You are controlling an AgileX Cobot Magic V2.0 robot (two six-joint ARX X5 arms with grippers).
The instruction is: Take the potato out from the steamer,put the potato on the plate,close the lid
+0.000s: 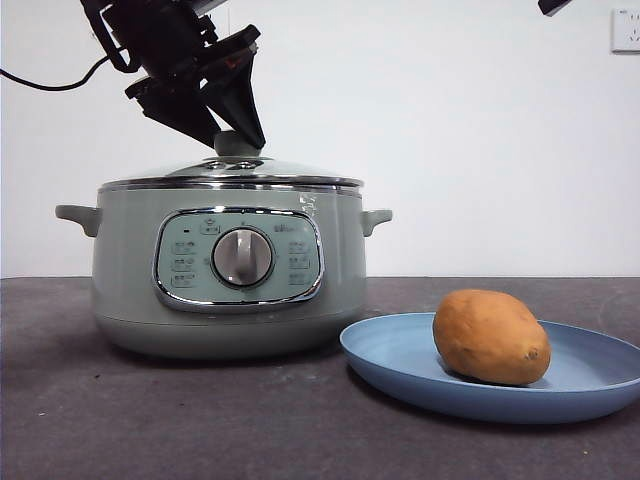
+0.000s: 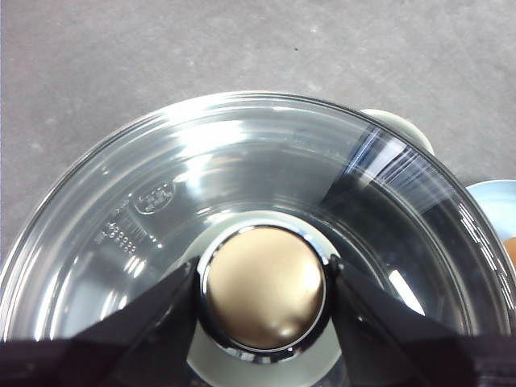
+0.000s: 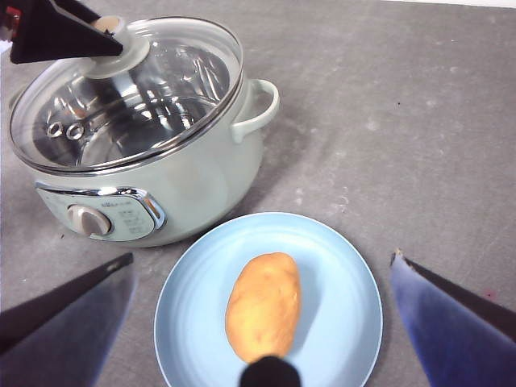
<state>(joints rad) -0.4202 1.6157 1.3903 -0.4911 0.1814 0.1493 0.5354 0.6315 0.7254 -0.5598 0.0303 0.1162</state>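
Presently, the lid (image 1: pixel 232 172) is seen seated on the steamer (image 1: pixel 225 270), its chrome rim resting level around the top of the pale green pot. The knob (image 2: pixel 263 287) of the lid is flanked by the two black jaws of the left pincer (image 2: pixel 263 290), one on each side; in the left wrist view the jaws lie right against the knob's chrome collar, so the knob is pinched between them. In the front view, this pincer (image 1: pixel 238 138) is shown coming down at a slant from the upper left, its tips meeting the knob above the glass.

The potato (image 1: pixel 491 337) is laid on the light-blue plate (image 1: pixel 400 350), which is set on the grey tabletop (image 1: pixel 200 420) just beside the steamer, on the side of the handle (image 3: pixel 260 109) seen in the right wrist view. The tuber is rested on its long side near the middle of the plate, and a small dark spot is visible at one end in the front view.

The right pincer (image 3: pixel 262 310) is held above the plate and the potato, with its jaws spread wide and nothing between them. It touches neither of them. In the front view only a black tip (image 1: pixel 553 6) is shown at the top right corner.

Through the glass, the steamer's metal inside (image 3: pixel 121 133) is visible.
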